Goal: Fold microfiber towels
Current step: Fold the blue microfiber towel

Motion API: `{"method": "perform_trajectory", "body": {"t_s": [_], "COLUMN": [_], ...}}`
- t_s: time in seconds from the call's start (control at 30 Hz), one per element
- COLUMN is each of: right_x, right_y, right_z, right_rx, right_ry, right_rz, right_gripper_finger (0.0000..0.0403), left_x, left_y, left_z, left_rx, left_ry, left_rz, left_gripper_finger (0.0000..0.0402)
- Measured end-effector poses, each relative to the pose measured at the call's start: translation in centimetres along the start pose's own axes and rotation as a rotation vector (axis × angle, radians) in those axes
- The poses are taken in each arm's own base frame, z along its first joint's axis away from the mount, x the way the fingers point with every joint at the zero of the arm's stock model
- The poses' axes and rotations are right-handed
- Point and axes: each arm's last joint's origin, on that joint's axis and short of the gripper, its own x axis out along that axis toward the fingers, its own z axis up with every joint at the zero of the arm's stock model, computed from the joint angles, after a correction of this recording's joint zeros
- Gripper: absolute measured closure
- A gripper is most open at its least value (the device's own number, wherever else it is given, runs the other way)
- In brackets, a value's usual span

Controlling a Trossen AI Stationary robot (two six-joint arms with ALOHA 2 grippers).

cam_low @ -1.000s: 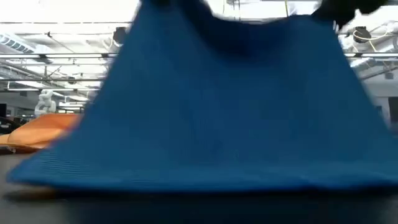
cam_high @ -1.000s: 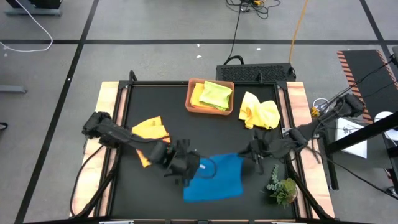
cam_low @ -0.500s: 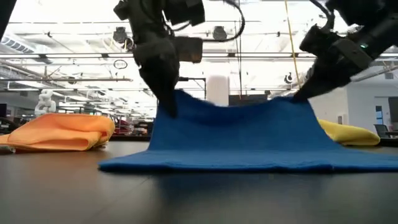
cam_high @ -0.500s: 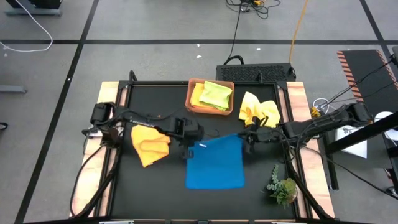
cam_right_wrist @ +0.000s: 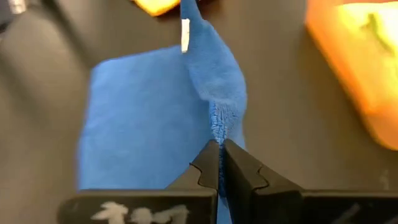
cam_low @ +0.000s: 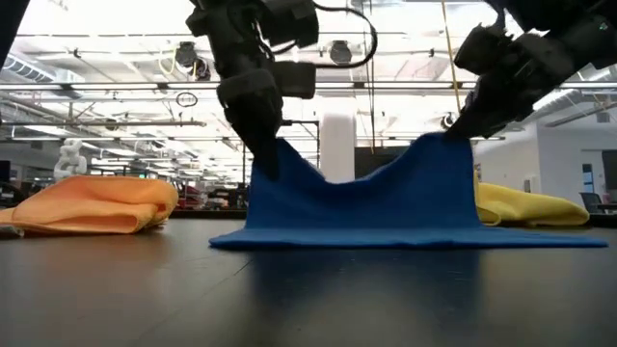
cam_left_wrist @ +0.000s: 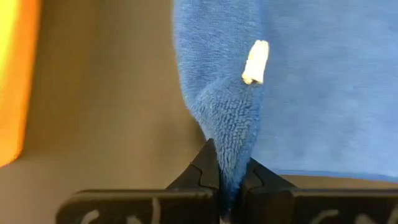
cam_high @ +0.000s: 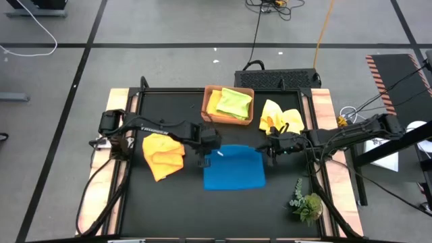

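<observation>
— So, from the left side of the desk (cam_high: 135, 202), what do you see?

— First the orange towel (cam_high: 164, 154), crumpled on the black surface near the left edge. Just beside it the left gripper (cam_high: 202, 158) is pinched tight on the far left corner of the blue towel (cam_high: 233, 172); in the left wrist view the jaws are closed with the blue pile squeezed between them, a small white tag (cam_left_wrist: 255, 62) just past the pinch.

— And the blue towel itself?

— It lies in the middle of the desk, its near part flat. In the low view its far edge is lifted at both corners and sags between them.

— Further right?

— The right gripper (cam_high: 273, 154) grips the other far corner, jaws shut on the cloth. Behind the blue towel sits the terracotta-brown tray (cam_high: 208, 115), holding a lime green towel (cam_high: 235, 101) over a yellow one (cam_high: 213, 104). Right of the tray a second yellow towel (cam_high: 282, 119) lies bunched, and a small plant sprig (cam_high: 305, 202) rests at the near right corner.
</observation>
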Motion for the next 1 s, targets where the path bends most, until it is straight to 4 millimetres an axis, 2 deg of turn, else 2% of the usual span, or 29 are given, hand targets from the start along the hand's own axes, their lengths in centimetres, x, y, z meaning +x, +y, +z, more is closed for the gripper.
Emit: {"method": "perform_trajectory", "body": {"t_s": [0.27, 0.47, 0.6, 0.77, 0.9, 1.0], "right_x": [-0.4, -0.7, -0.3, 0.4, 0.6, 0.6], "right_y": [2.3, 4.0, 4.8, 5.0, 5.1, 5.1], "right_z": [-0.7, -1.5, -3.1, -5.0, -5.6, -5.7], "right_rx": [-0.007, 0.026, 0.005, 0.023, 0.056, 0.06], "right_ry": [0.023, 0.061, 0.1, 0.12, 0.118, 0.116], "right_rz": [0.11, 0.191, 0.229, 0.262, 0.363, 0.375], "right_gripper_finger": [0.0401, 0.0401, 0.0401, 0.0398, 0.0373, 0.0345], "left_x": [-0.4, 0.2, 1.0, 2.0, 2.4, 2.0], "left_y": [-6.2, -9.6, -10.7, -11.1, -11.4, -11.7], "left_z": [-0.3, -1.1, -2.0, -3.0, -3.1, -2.4], "left_rx": [0.088, 0.159, 0.187, 0.195, 0.195, 0.175], "left_ry": [-0.049, -0.091, -0.113, -0.125, -0.148, -0.196], "left_rz": [0.014, 0.024, 0.008, -0.011, -0.081, -0.142], "left_gripper_finger": [0.0399, 0.0396, 0.0399, 0.0385, 0.0371, 0.0358]}}
